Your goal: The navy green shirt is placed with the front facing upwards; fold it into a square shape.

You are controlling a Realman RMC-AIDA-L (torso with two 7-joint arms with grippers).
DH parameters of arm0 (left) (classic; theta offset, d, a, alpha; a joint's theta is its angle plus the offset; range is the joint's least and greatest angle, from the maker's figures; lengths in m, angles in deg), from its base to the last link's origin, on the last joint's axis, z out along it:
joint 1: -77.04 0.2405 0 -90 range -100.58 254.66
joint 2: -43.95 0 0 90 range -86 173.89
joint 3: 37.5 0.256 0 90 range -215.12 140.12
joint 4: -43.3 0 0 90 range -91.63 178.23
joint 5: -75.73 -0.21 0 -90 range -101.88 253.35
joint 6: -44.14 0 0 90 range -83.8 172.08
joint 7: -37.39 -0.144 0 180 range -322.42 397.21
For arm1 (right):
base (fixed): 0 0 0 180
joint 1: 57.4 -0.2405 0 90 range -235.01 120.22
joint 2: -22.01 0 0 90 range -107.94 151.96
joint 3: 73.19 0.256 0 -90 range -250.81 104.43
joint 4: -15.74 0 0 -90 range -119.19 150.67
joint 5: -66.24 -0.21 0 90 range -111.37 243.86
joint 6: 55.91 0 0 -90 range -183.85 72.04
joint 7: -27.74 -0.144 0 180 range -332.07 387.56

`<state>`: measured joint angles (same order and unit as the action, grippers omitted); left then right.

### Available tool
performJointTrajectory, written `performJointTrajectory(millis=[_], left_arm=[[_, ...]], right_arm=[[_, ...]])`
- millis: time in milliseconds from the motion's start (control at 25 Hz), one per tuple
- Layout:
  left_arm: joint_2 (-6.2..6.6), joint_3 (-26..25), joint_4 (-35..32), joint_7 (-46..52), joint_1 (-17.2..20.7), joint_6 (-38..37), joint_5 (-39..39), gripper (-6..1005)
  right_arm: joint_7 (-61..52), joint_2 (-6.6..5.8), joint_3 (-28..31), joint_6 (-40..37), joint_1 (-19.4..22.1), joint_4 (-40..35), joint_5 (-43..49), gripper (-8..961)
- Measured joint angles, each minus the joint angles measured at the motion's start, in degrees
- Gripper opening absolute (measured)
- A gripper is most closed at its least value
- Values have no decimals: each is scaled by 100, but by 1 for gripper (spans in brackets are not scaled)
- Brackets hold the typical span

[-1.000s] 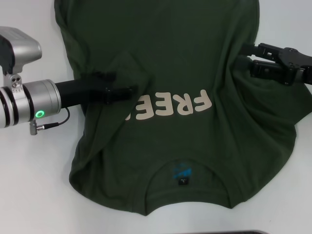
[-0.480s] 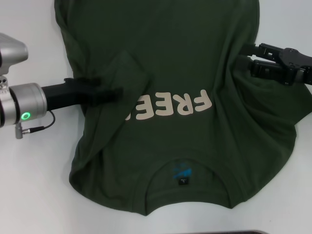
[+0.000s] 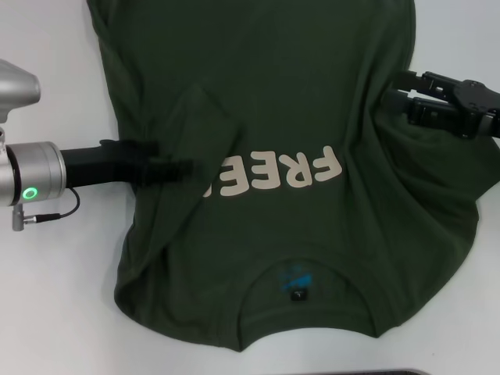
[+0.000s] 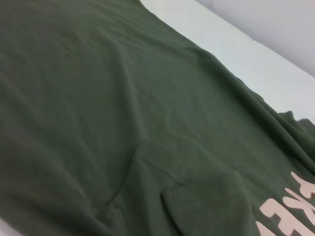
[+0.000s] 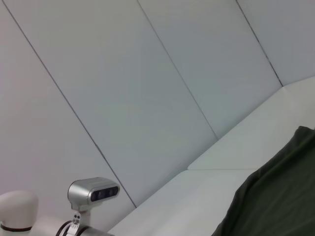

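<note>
Navy green shirt (image 3: 312, 101): dark olive short-sleeved T-shirt, spread front-up across the middle of the white table (image 3: 47, 312), collar toward the near edge, hem running off past the far edge of the head view. Cream "FREE" lettering (image 3: 273, 173) reads upside down across the chest, its last characters partly covered. Round ribbed collar (image 3: 301, 269) with small blue-black neck label (image 3: 294, 280) inside. The sleeve (image 3: 205, 116) on the robot's left is folded inward over the chest, lying as a rumpled flap; the cloth on the right side is bunched into deep creases. Left gripper (image 3: 183, 167): arm reaching in low from the table's left edge, silver wrist with a lit green ring, black fingers lying on the shirt just beside the lettering over the folded flap; dark on dark, they appear spread apart without gripping cloth, though this is hard to make out. Right gripper (image 3: 394, 87): enters from the right edge, raised above the bunched right side of the shirt, jaws spread, nothing between them.
</note>
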<state>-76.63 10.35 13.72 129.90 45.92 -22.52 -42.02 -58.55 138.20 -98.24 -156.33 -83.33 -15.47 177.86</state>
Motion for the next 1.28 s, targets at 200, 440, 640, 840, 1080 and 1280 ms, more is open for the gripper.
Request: performJointTrajectory(millis=[200,440,640,840,1080,1280], left_arm=[[-1,10,-56,2,-28,-263,-107,830],[-7,9,-172,-14,-37,-384,-107,824],[-44,12,-305,12,-64,-531,-107,819],[-15,19,-314,82,-80,-708,-187,813],[7,23,-384,363,-105,-767,-567,807],[8,16,-421,456,-106,-747,-621,802]], right_arm=[[17,-8,78,10,7,1,0,911],[63,-19,123,15,24,0,0,912],[73,-20,124,32,27,0,0,912],[75,-18,124,33,28,0,0,912],[92,-17,129,33,27,1,0,912],[136,-11,135,32,27,0,0,912]])
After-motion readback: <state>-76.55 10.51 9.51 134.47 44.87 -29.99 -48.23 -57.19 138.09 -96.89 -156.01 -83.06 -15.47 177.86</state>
